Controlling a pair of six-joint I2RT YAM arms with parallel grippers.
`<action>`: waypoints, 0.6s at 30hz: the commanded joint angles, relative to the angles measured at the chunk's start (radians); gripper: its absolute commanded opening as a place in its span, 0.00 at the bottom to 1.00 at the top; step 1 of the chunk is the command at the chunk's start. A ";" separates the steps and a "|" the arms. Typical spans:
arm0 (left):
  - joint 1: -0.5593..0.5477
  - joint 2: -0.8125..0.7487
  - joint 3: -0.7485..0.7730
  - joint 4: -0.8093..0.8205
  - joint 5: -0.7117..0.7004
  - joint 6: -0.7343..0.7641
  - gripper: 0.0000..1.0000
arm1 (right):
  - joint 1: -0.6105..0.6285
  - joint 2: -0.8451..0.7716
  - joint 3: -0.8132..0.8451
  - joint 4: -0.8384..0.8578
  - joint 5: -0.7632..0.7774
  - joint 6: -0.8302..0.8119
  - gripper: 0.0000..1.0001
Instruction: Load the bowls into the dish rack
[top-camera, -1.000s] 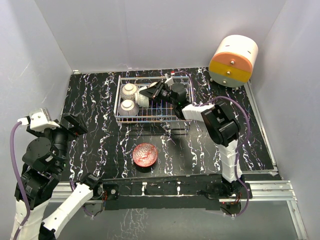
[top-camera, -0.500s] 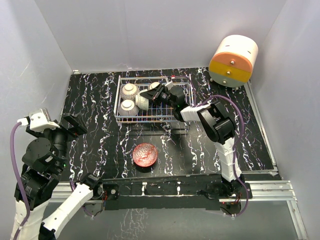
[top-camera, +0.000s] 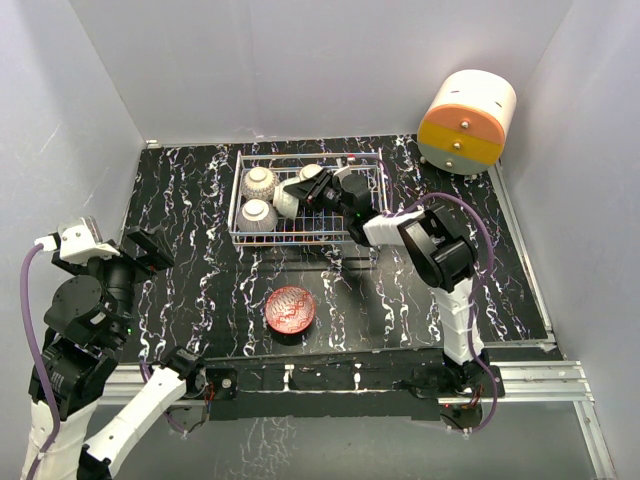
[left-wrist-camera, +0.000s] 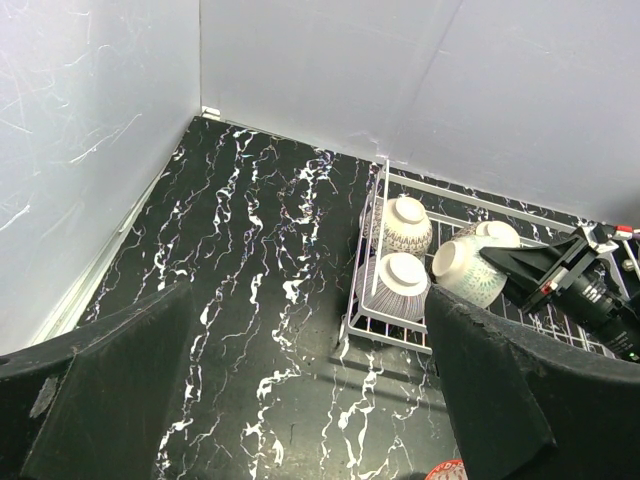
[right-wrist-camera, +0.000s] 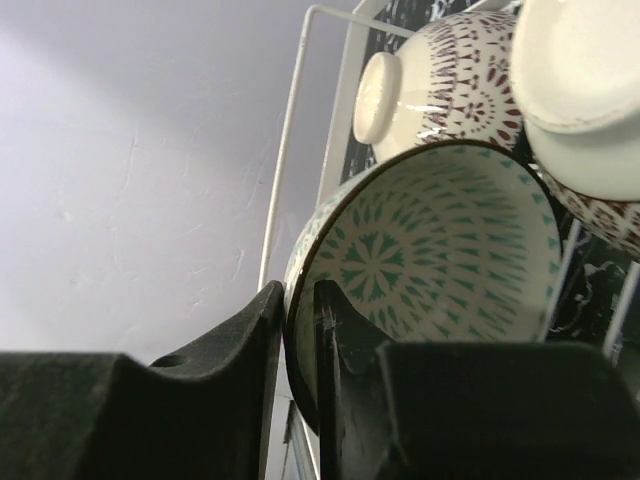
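The right gripper (right-wrist-camera: 298, 300) reaches into the white wire dish rack (top-camera: 310, 236) at the back of the black marbled table (top-camera: 190, 200). Its two fingers pinch the rim of the pale green bowl (right-wrist-camera: 430, 250), which lies tipped on its side beside two upturned brown-and-white bowls (top-camera: 259, 181) at the rack's left end, with another pale bowl (top-camera: 312, 172) just behind. The red bowl (top-camera: 290, 309) sits upright on the table, well apart from the rack, and the left gripper (left-wrist-camera: 310, 300) hangs at the table's left edge, fingers spread wide, holding nothing.
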 joint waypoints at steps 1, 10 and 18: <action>-0.004 0.011 0.029 0.007 -0.005 0.007 0.97 | 0.003 -0.080 -0.031 -0.067 0.058 -0.053 0.24; -0.004 0.012 0.029 0.006 -0.002 0.003 0.97 | -0.005 -0.128 -0.058 -0.148 0.104 -0.088 0.31; -0.003 0.014 0.027 0.011 0.005 -0.001 0.97 | -0.015 -0.132 -0.085 -0.090 0.062 -0.076 0.12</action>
